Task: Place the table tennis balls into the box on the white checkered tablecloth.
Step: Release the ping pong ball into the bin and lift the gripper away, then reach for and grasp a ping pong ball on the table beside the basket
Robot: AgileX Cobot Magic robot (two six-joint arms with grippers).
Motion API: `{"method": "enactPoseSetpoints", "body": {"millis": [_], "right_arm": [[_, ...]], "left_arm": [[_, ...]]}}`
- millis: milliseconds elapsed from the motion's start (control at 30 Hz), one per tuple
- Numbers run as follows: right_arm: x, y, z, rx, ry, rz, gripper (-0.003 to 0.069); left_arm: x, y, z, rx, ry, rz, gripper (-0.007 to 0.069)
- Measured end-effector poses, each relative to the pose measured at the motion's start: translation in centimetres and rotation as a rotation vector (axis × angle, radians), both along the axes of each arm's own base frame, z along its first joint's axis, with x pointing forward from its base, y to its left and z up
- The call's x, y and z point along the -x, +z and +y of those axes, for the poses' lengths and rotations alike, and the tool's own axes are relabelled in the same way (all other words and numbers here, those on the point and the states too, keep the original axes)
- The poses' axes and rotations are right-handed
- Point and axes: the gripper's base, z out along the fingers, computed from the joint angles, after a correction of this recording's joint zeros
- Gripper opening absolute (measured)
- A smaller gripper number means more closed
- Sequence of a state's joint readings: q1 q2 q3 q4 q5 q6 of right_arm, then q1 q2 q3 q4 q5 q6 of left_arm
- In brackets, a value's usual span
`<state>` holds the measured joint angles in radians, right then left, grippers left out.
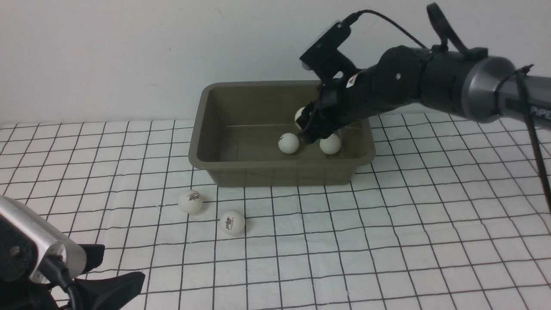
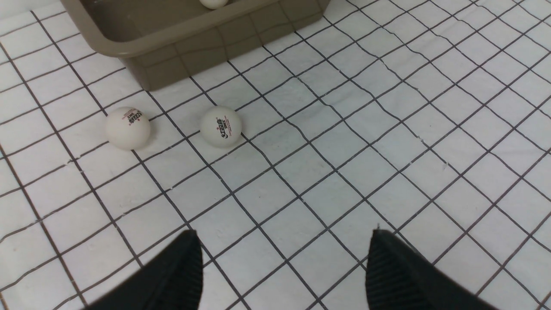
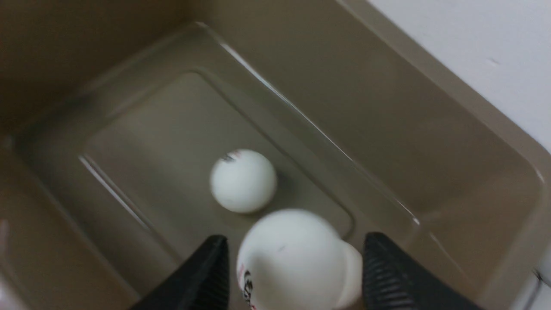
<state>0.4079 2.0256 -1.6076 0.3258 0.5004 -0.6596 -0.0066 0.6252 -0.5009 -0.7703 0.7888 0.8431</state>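
The olive-grey box [image 1: 241,174] stands at the back of the white checkered tablecloth [image 1: 387,224]. Two table tennis balls [image 1: 288,143] [image 1: 330,144] lie on its floor. My right gripper [image 1: 308,129] reaches down into the box. In the right wrist view its jaws [image 3: 297,236] stand slightly parted around a third, blurred ball [image 3: 284,258], with a thin gap at one finger; this gripper is open. Two more balls [image 1: 190,202] [image 1: 232,222] rest on the cloth in front of the box. My left gripper [image 2: 284,234] hangs open over bare cloth, short of those balls [image 2: 128,128] [image 2: 221,126].
A plain white wall rises right behind the box. The right arm [image 1: 430,86] stretches over the box's right end, with a cable [image 1: 536,142] hanging from it. The box's near corner [image 2: 142,64] shows in the left wrist view.
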Motion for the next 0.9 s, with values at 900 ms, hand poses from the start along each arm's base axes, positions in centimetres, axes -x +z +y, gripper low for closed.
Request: {"method": "enactPoseSetpoints", "body": {"millis": [900], "right_arm": [[5.9,18.3,-8.5,-0.142,-0.141,-0.434,0.0497]], "left_arm": [[-0.1,0.1,0.1,0.0,0.008,-0.008,0.0461]]}}
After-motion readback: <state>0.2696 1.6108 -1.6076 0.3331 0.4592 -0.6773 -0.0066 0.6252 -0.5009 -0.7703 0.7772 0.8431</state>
